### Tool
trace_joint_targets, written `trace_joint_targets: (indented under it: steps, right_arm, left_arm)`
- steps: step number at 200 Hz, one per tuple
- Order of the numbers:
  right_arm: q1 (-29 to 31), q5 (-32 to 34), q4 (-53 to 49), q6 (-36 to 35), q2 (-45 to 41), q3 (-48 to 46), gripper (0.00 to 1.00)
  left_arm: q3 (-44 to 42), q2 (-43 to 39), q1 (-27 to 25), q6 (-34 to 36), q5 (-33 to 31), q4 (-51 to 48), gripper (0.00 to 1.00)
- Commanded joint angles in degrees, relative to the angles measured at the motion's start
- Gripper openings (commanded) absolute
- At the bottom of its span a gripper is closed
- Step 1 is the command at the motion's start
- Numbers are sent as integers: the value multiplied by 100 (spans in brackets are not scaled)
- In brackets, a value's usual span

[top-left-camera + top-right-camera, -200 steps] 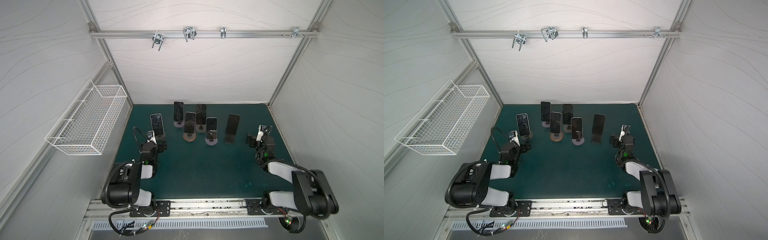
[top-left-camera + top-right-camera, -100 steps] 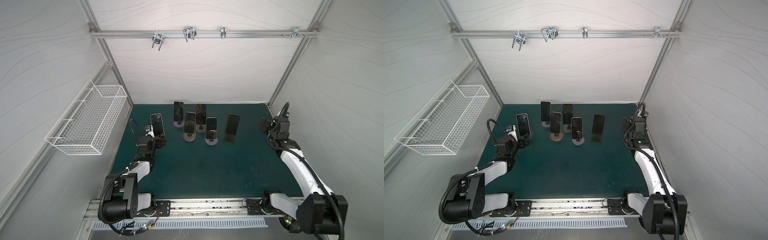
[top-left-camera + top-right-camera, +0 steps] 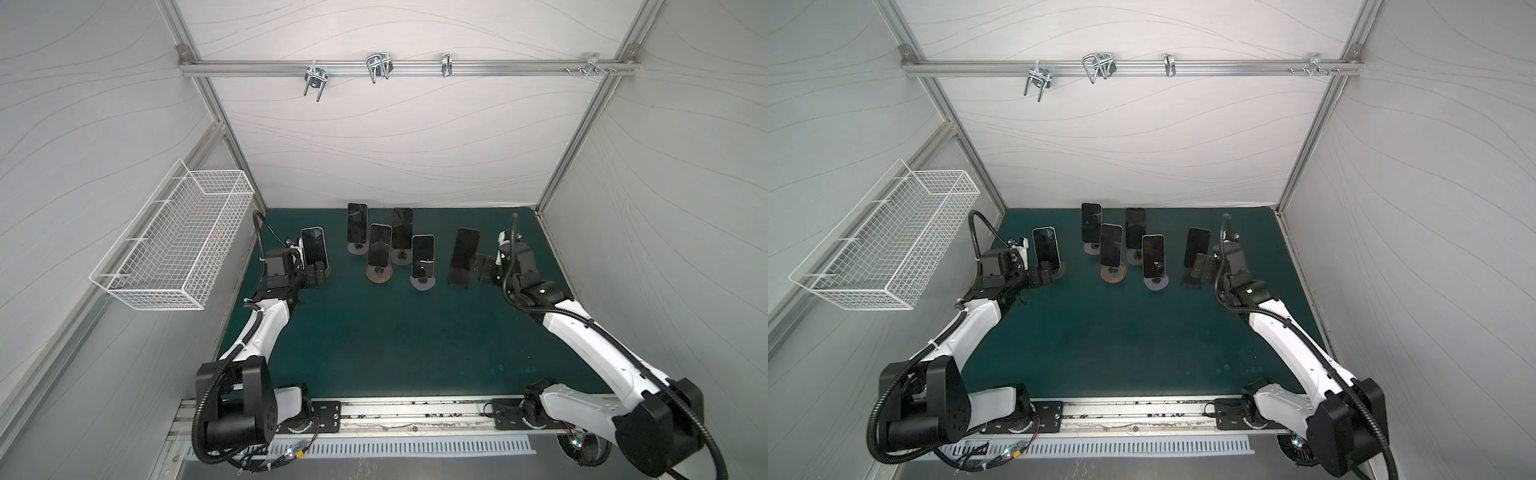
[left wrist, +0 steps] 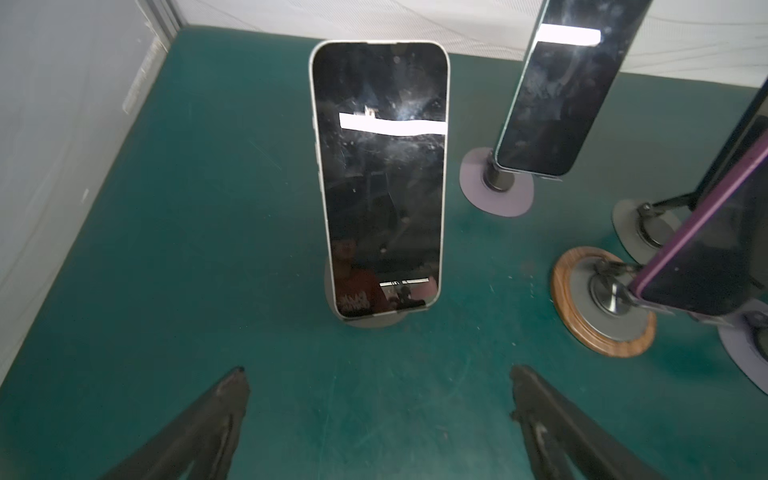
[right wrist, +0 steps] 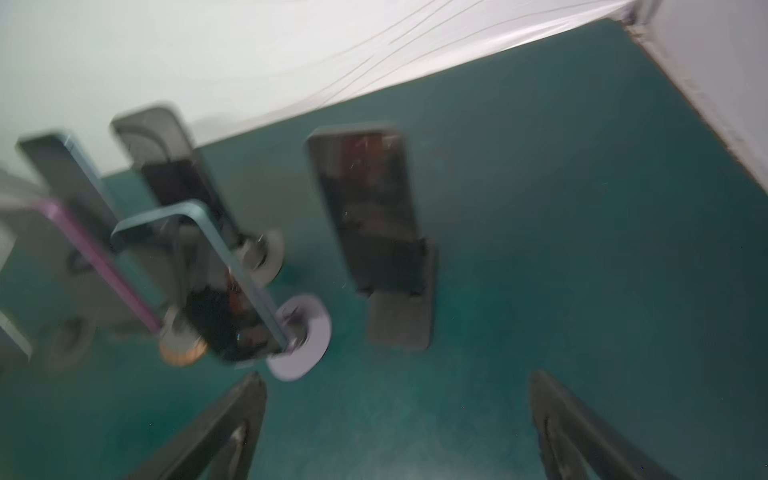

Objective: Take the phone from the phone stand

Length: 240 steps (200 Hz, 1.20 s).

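Phones [image 3: 379, 245] — six, one per stand [image 3: 379, 275]; left hand [image 4: 377, 370], right hand [image 5: 397, 375] — both spread.

White wire basket [image 3: 178, 245] (wall-hung) beside green mat [image 3: 395, 340].

In a top view, the left gripper [image 3: 316, 275] sits low over the green mat [image 3: 374, 332], just in front of the leftmost phone [image 3: 313, 249], which stands upright. The right gripper [image 3: 483, 270] sits just beside the rightmost phone [image 3: 464, 251], level with its dark stand [image 3: 458, 279]. Four more phones [image 3: 379, 245] stand clustered between them. A wire basket [image 3: 174, 245] hangs on the left wall.
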Motion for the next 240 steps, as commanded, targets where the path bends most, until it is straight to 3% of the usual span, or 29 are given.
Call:
trace_joint_targets:
  steps: [1,57,99,178,240]
  right_arm:
    - [665,704,243,125,-212,-364,99]
    - [2172,1345,807,210,118,-1120,99]
    - [2849,1517,1211,370,400,-1576,99]
    - [3035,1732,1260,384,879,-1413,99]
    - [3083,1789,1360,370,781,-1523,99]
  left_arm:
    - [886,134,14,91,342,-1114,100]
    - [2872,1148,4,-467,366,-2877,100]
    - [3979,1931,-19,-912,47,-3435,100]
    - [5261,3068,-810,-1068,-1829,-3644,100]
    - [6081,3837,-822,-1494,-2102,-4066,100]
